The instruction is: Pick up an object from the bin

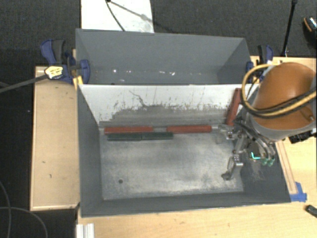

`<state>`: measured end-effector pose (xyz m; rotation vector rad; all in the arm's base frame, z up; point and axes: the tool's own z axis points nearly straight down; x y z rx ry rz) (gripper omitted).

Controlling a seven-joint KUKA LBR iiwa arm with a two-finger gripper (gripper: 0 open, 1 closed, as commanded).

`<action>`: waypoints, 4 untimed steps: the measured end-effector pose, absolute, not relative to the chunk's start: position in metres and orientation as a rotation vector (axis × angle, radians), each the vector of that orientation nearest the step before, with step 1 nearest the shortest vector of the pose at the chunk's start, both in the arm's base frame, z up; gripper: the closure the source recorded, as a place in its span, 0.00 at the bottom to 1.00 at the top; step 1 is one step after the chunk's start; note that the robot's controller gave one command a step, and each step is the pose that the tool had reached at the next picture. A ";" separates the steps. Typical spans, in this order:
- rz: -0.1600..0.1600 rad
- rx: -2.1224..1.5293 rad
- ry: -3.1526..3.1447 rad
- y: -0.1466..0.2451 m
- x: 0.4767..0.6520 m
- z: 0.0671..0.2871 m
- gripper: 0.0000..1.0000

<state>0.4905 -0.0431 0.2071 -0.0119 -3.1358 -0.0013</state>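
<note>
My gripper (231, 170) hangs low over the bin floor near the front right corner, with nothing visible in it. Separate thin red and dark green bars lie along the foot of the far wall, well to the left of and behind the gripper. A short red piece (233, 108) leans upright in the far right corner, just behind the gripper.
The arm with its orange dome reaches in over the bin's right wall. Bare floor stretches from the gripper towards the left and front walls.
</note>
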 end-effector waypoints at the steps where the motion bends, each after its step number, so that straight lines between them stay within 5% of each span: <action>1: -0.003 0.382 -3.123 0.039 0.585 0.068 0.00; 2: 0.005 0.317 -3.134 -0.029 0.594 0.103 0.00; 3: -0.002 0.349 -3.130 -0.002 0.592 0.111 0.00; 4: -0.009 0.264 -3.133 0.118 0.588 0.070 0.00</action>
